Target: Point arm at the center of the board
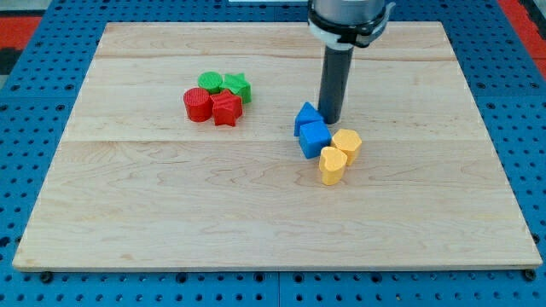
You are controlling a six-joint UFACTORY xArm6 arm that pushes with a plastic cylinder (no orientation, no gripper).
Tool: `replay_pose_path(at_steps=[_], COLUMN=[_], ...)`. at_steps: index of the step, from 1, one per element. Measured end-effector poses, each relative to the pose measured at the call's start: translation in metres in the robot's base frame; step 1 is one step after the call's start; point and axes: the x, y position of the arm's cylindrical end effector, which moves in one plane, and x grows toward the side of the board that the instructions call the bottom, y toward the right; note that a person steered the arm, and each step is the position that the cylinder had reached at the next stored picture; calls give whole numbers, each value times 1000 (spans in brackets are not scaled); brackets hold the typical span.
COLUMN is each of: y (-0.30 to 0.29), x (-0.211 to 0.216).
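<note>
1 short slide toward the view's left

8 blocks share the wooden board (128, 213), and the broad strip along its bottom edge holds none of them. Going up from that edge, the first pieces are 2 yellow ones: a yellow heart-like block (332, 165), then a yellow block (346, 143) of rounded shape touching it on the upper right. Just beside these, toward the view's left, a blue cube (314, 139) touches a blue wedge-shaped block (306, 116) behind it.

My tip (331, 118) rests on the board just beside the blue wedge-shaped block, on its right; whether they touch I cannot tell. The rod stands upright, and its wider collar and the arm above it leave the picture at the top edge. It carries no jaws, so it holds nothing and only pushes.

Further toward the top-left corner sits a tight cluster: a red cylinder (197, 104) and a red star-shaped block (226, 108) in front, a green round block (210, 82) and a green star-shaped block (237, 86) behind.

I judge the board's centre to be bare wood to the left of my tip and slightly nearer the bottom edge, between the 2 clusters. The 2 blue blocks lie almost on the straight line there, so a direct slide would likely shove them along; skirting round their far side looks safer.
</note>
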Motion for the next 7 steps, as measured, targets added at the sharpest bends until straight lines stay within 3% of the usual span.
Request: replay_pose_path(at_steps=[2,4,5,7], y=[11,-100,-80,-50], x=[-37,-38,-12,-17])
